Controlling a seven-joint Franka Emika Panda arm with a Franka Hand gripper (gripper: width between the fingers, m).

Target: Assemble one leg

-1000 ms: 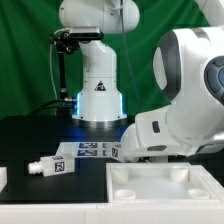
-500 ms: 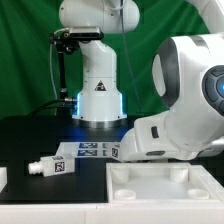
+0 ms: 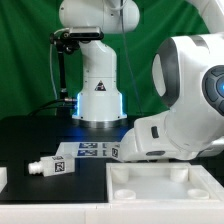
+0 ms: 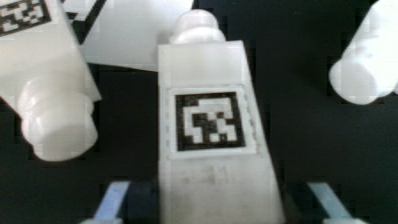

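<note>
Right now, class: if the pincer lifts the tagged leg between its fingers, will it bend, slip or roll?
Probably stiff: the leg looks like chunky moulded plastic. Its flat faces suggest it won't roll. Its smooth surface might slip in the pincer.

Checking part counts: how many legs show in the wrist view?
3. One leg lies between the fingers of the closing gripper. A second leg and a third leg, cut by the frame, flank it. More may lie outside view.
</note>
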